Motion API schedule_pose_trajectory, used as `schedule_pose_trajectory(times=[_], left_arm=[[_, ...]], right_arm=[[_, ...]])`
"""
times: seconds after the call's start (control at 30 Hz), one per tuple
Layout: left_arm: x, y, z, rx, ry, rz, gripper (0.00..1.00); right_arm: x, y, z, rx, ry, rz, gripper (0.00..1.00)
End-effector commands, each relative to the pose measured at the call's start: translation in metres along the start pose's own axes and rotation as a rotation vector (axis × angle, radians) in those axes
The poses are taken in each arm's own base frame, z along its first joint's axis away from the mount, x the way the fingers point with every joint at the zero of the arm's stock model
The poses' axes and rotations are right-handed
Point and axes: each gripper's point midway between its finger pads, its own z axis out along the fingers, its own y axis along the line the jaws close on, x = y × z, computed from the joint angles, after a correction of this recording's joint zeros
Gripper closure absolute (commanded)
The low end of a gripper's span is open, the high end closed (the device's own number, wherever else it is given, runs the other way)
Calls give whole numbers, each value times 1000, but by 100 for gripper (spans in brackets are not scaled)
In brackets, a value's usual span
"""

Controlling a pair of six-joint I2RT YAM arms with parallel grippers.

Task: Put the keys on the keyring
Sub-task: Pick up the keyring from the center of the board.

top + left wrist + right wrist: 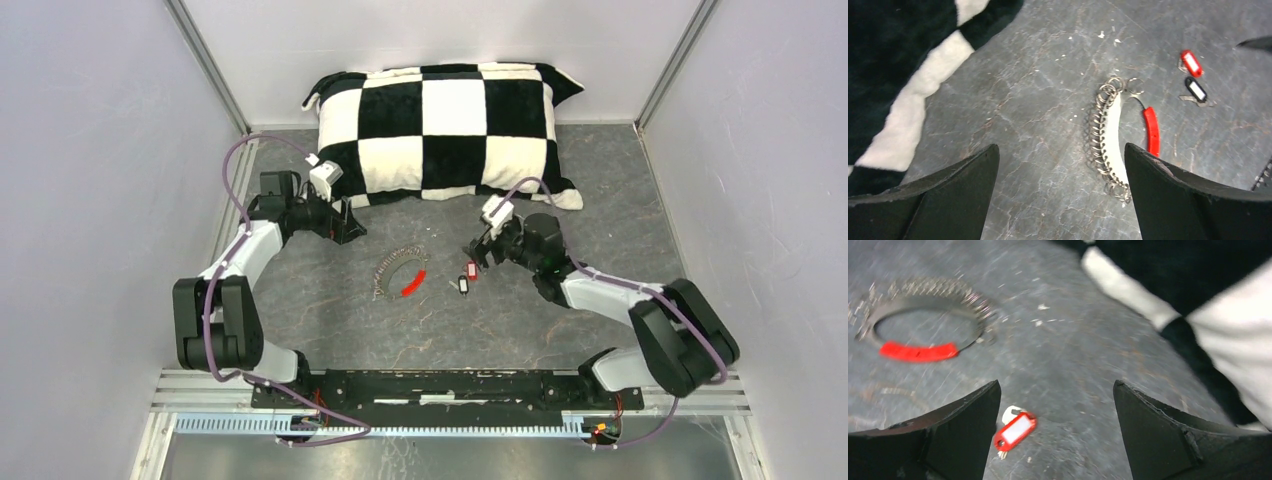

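Right gripper (478, 250), top view: jaws parted, nothing held, poised right of centre just above the two keys; red-headed key (472, 268) and black-and-white key (463, 284) lie side by side on the grey bench (520, 330); keyring (400, 272) lies flat at centre frame, apart from both keys; left gripper (352, 228) spread and empty, up-left of the keyring, near a checkered pillow (450, 130) at top.

Left wrist view: left gripper (1060, 150) wide apart, empty; keyring (1103, 135) right of centre, its lower end near the right finger, red section (1151, 131) on its right side; both keys upper right, well apart from the keyring.

Right wrist view: right gripper (1055, 385) released; red-headed key (1015, 431) on the bench just beside the left finger, off-centre of the gap; keyring (948, 290) upper left, blurred.

Step, by my reading: pre-grasp; neither key threaded yet. Next move calls for centring the right gripper on the tiny red-headed key and pinching it, while the left secures the keyring.

Writing: none legible; key tags show plain white inserts.
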Motion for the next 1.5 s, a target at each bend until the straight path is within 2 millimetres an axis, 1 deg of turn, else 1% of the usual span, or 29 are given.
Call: schedule_pose_trajectory(times=[0.0, 0.1, 0.2, 0.27, 0.37, 0.43, 0.53, 0.7, 0.8, 1.13, 1.27, 1.33, 1.47], left_arm=[[-7, -18, -1, 118, 18, 47, 0], [-6, -17, 0, 130, 42, 52, 0], [-7, -16, 0, 134, 63, 57, 0], [-8, -16, 0, 139, 73, 62, 0], [-11, -15, -1, 135, 69, 73, 1], [-11, -17, -2, 141, 69, 81, 1], [-9, -21, -4, 158, 77, 89, 1], [-6, -23, -6, 166, 83, 109, 2], [-4, -22, -6, 164, 87, 115, 2], [4, -25, -6, 171, 103, 129, 4], [6, -26, -7, 170, 114, 139, 4], [5, -25, -8, 162, 113, 147, 4], [3, -25, -10, 156, 110, 156, 5]], right_arm=[[-14, 46, 18, -278, -92, -298, 10], [-17, 61, 38, -411, -83, -362, 11], [-4, 80, 61, -545, -16, -442, 17], [4, 90, 72, -597, 21, -489, 20], [5, 99, 86, -632, 24, -532, 22], [9, 99, 91, -644, 32, -544, 23], [19, 100, 93, -668, 59, -564, 26], [35, 104, 91, -704, 98, -561, 30], [45, 105, 92, -713, 127, -567, 34], [45, 99, 107, -691, 130, -591, 45], [48, 99, 112, -706, 149, -584, 51], [53, 101, 113, -716, 164, -579, 53], [56, 98, 114, -711, 175, -588, 57]])
